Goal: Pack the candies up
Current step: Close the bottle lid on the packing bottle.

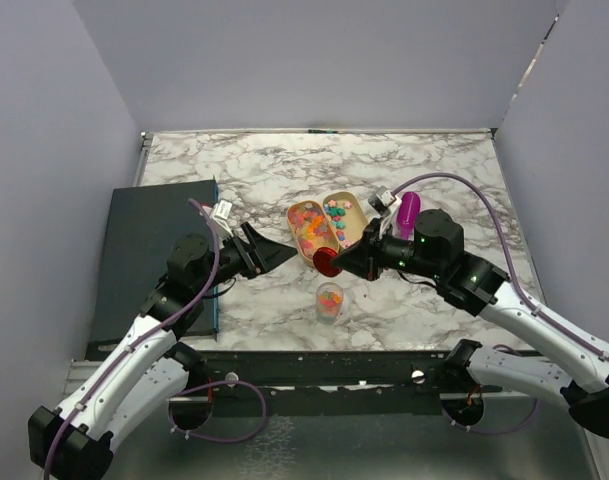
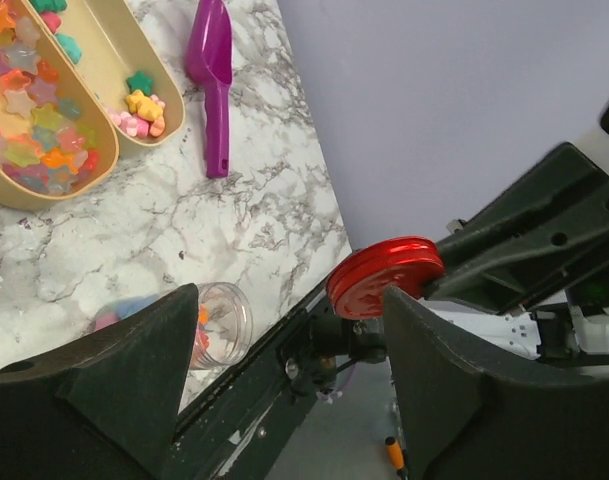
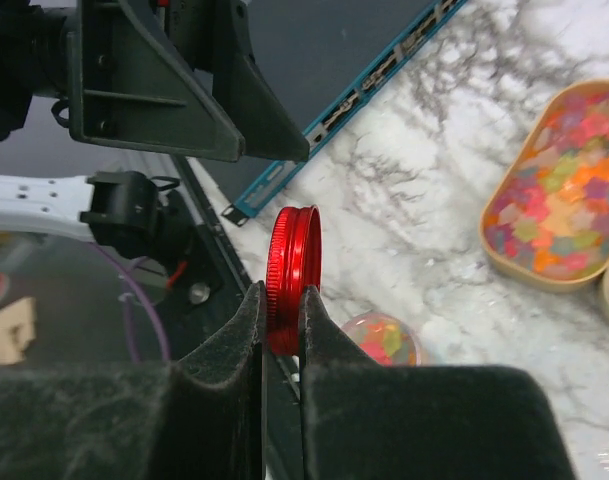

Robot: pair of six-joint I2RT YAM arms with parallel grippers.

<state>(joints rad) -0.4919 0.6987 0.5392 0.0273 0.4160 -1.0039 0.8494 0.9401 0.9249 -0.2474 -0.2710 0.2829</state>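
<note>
The candies (image 1: 310, 226) are small pastel star shapes filling one tan oval tray (image 1: 295, 250); a few more lie in the tray beside it (image 1: 356, 208). A small clear jar (image 1: 330, 300) near the table's front edge also holds some candies. My right gripper (image 1: 342, 262) is shut on a shiny red lid (image 1: 327, 263), held on edge above and behind the jar. In the right wrist view the lid (image 3: 292, 255) is pinched between the fingers, with the jar (image 3: 382, 338) below. My left gripper (image 1: 281, 252) stands open and empty, left of the lid, facing it (image 2: 384, 277).
A purple scoop (image 1: 409, 213) lies on the marble right of the trays. A dark board with a blue edge (image 1: 149, 250) covers the table's left side. The black front rail (image 1: 314, 365) runs just below the jar.
</note>
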